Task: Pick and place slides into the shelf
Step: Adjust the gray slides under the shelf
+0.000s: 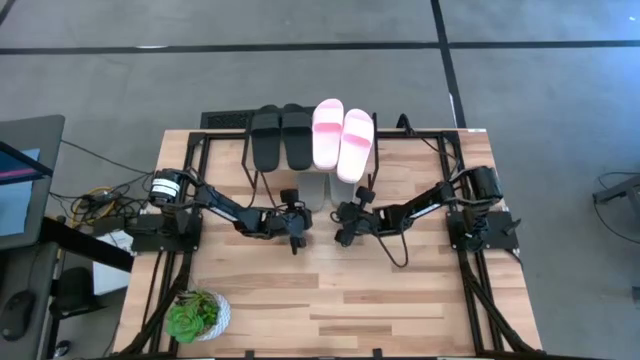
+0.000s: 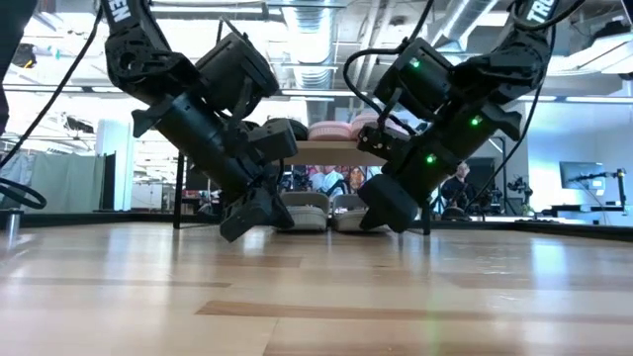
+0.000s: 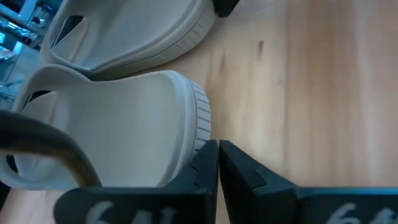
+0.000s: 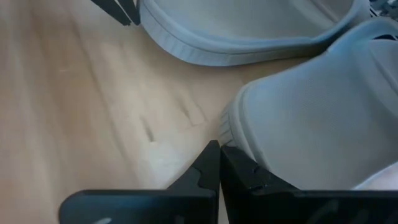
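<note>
Both arms lean low over the worktop (image 1: 330,300) just in front of the shelf (image 2: 341,150). The left claw (image 3: 217,163) has its two dark fingers pressed together, holding nothing; its tips sit right against the rounded end of one grey-green slide (image 3: 118,124), touching or nearly so, I can't tell which. The right claw (image 4: 219,163) is likewise drawn together and empty, its tips just beside the ribbed edge of the other grey-green slide (image 4: 311,124).

That grey-green pair lies on the worktop under the shelf, side by side between its thin black legs. From overhead only their near ends show, the rest covered by the plank. On top of the shelf rest the black slides (image 1: 281,136) and, beside them, the light pink slides (image 1: 343,138).

From the level view the arms block much of the shelf, and the pairs on top show only as slivers. A small potted plant (image 1: 195,315) stands at the worktop's near corner on the left arm's side.
</note>
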You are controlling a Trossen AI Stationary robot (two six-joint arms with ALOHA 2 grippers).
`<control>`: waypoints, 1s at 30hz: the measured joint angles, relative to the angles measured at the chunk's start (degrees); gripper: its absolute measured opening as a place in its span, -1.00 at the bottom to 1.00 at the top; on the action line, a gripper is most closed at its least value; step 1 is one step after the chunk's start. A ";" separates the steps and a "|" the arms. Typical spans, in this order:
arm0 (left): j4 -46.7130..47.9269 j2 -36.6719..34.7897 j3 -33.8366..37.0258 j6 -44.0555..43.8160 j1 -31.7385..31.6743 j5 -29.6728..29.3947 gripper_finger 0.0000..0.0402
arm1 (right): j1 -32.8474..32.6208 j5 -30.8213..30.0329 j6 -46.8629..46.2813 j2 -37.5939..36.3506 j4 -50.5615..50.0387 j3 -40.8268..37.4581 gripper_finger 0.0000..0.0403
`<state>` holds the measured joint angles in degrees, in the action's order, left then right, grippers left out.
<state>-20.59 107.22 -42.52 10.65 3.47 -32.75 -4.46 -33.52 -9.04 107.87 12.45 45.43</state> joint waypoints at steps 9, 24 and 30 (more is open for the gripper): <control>-0.38 0.02 0.04 0.24 -3.44 0.17 -0.97 | 2.54 0.02 0.00 0.00 0.03 0.00 -1.00; -2.99 0.13 0.13 0.39 -5.93 1.44 -0.97 | 4.71 0.99 0.48 -0.02 2.10 0.04 -1.00; -3.18 0.13 0.13 0.40 -5.95 1.01 -0.97 | 4.86 0.97 0.55 -0.02 3.22 0.04 -1.00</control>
<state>-23.77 107.35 -42.39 11.05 -2.48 -31.75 0.40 -32.55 -8.49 107.85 15.66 45.47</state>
